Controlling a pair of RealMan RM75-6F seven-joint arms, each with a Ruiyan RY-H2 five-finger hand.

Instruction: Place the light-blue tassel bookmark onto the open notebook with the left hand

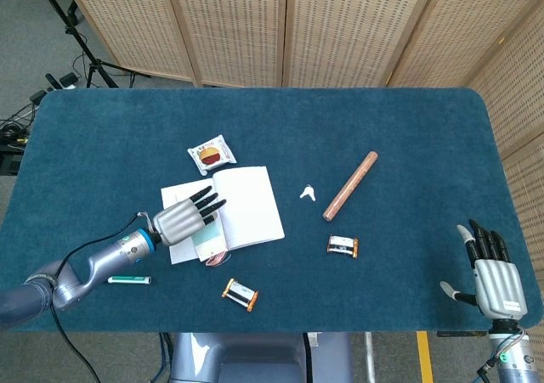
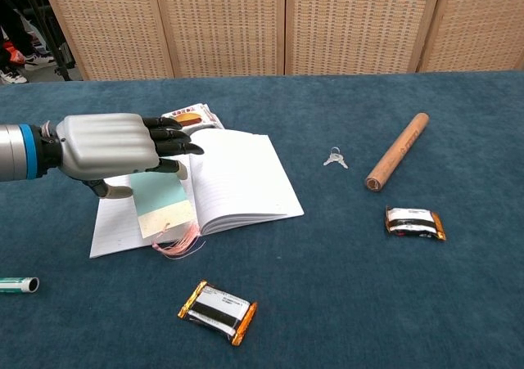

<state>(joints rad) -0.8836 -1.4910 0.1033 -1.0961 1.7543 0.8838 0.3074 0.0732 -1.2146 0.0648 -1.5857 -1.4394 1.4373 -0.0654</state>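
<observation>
Nearest us, at the table's front edge, our right hand (image 1: 495,274) hovers palm down with its fingers slightly spread and nothing in it. Toward the left front lie a teal pen (image 2: 16,285) and an orange-ended wrapped bar (image 2: 218,312). A second wrapped bar (image 2: 414,222) sits farther right.

Next comes the open notebook (image 2: 237,181). The light-blue tassel bookmark (image 2: 164,204) lies flat on its left page, its cream lower end at the page's near edge, and its pink tassel (image 2: 178,242) spills onto the blue table (image 2: 344,303). Our left hand (image 2: 115,146) is at the bookmark's far end, palm down, fingers straight and a little apart, holding it.

Beyond are small keys (image 2: 334,158), a brown tube (image 2: 397,151) lying diagonally, and a snack packet (image 2: 190,117) touching the notebook's far corner.
</observation>
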